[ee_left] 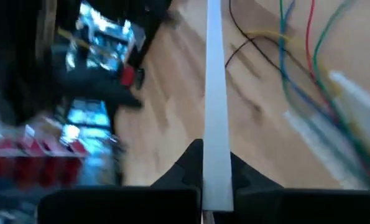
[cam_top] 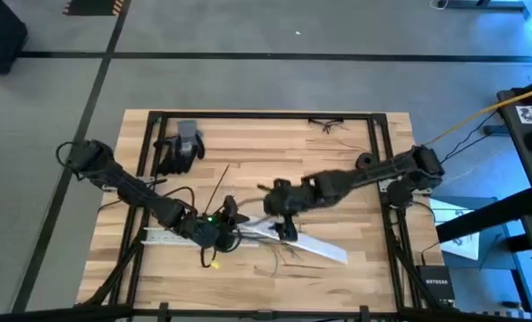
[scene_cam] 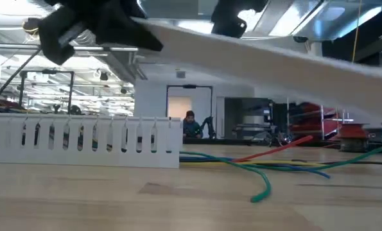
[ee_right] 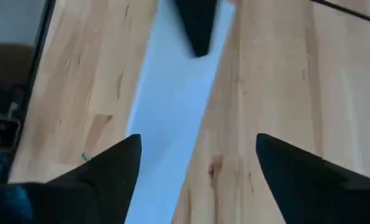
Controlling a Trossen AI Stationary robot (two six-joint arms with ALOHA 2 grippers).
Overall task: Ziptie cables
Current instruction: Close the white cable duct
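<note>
Your lower centre is crowded: the white strip [cam_top: 312,243] slants across, the slotted strip [cam_top: 165,237] lies beside it, and the cables [cam_top: 288,258] sprawl beneath. Bare table [cam_top: 274,148] lies open across the upper middle, apart from the gloves [cam_top: 178,148] at upper left.

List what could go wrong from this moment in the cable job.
1. The left gripper clamps only one end of the flat white strip, which juts out unsupported; it could twist or slip free.
2. The right gripper hangs open over the same strip; closing off-centre may knock it askew.
3. The cables lie loose and spread on the table, so the raised strip might snag or scatter them.
</note>
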